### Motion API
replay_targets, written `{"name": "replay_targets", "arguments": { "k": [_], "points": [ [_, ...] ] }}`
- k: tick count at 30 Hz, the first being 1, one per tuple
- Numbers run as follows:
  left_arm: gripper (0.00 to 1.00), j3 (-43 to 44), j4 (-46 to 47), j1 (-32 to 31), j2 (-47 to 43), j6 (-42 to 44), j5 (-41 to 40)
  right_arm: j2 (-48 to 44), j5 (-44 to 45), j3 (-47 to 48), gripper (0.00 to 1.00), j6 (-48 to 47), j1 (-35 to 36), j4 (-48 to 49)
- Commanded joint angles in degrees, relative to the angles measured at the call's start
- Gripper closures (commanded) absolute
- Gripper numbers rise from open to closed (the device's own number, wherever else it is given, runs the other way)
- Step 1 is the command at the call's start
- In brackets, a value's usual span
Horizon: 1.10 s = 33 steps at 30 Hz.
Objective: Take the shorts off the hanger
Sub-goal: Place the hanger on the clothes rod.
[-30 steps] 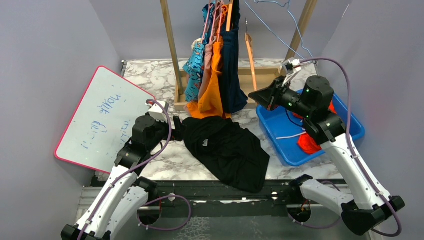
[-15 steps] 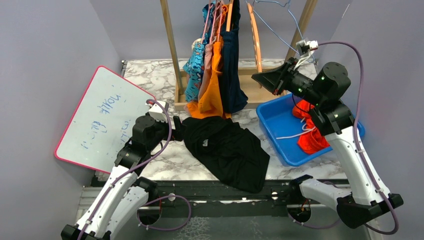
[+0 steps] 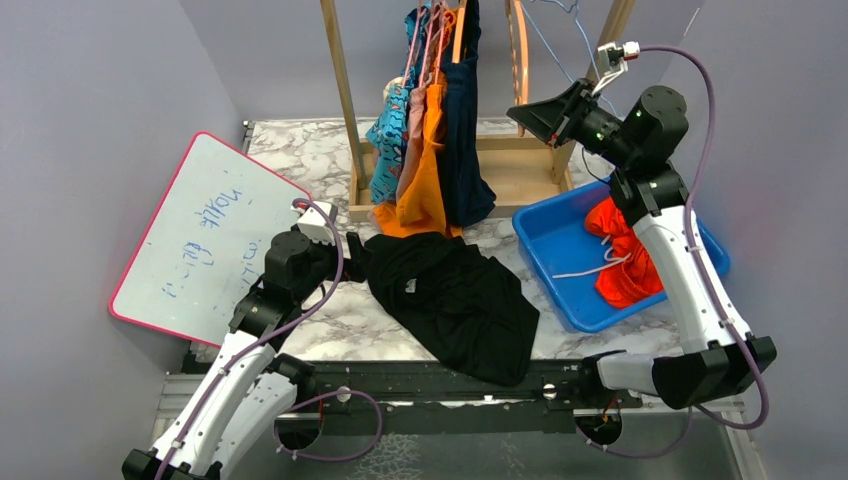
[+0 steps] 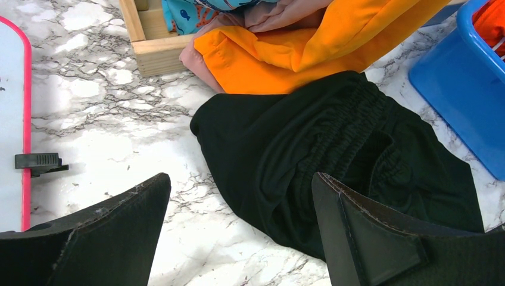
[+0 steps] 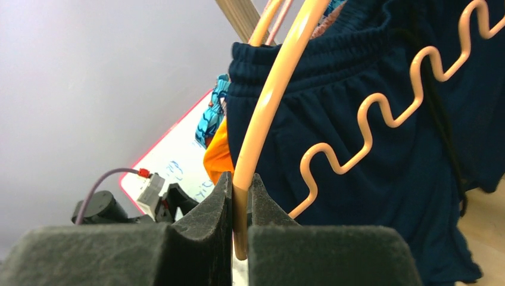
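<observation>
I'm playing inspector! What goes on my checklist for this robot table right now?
Surface: marble table, white with grey veins.
Job's things: hanging shorts on the rack in blue print, pink, orange and navy; black shorts lying on the table; red-orange shorts in the blue bin.
Clutter: whiteboard with a pink edge, at the left.
Grippers: left gripper open, low by the black shorts; right gripper shut on a bare peach hanger.
Cables: purple cables run along both arms.
Surroundings: wooden rack, grey walls.
</observation>
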Motion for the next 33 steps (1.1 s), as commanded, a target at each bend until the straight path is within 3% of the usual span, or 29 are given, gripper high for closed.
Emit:
{"name": "replay_targets", "arguments": {
  "k": [1,7,11,17,20,23,27,33],
  "points": [
    [0.09,1.2,0.9,0.0,-0.6,0.4,-0.4,2.1,-6.8,1.5,0.99,5.9,-2.8,6.3],
    [0.09,1.2,0.9,0.0,-0.4,0.4,-0.4,2.5,-11.5,-2.0,0.99,7.8,-5.2,9.3],
    [0.09,1.3,0.9,0.0,0.0,0.4,-0.2,1.9,-9.6,-2.8,0.94,6.2,-5.9,6.3],
    [0.09,1.2,0.9,0.0,0.1,0.4,-0.1,-1.6,-5.8,-4.3,0.69,0.9,-6.0,0.8],
    [0.09,1.3,0.9,0.0,0.2,0.4,0.2,-3.1,-5.7,-4.0,0.46,-2.0,-6.0,-2.8],
    [0.09,1.3,1.0,0.0,0.3,0.4,0.4,-4.8,-5.1,-3.9,0.35,-4.7,-6.0,-6.3],
    [0.09,1.3,0.9,0.0,0.1,0.4,0.4,-9.0,-4.3,-5.5,0.28,-6.5,-6.0,-9.0],
    [0.09,1.3,0.9,0.0,-0.3,0.4,0.1,-16.7,-1.6,-10.8,0.25,-7.2,-6.0,-12.2]
  ]
}}
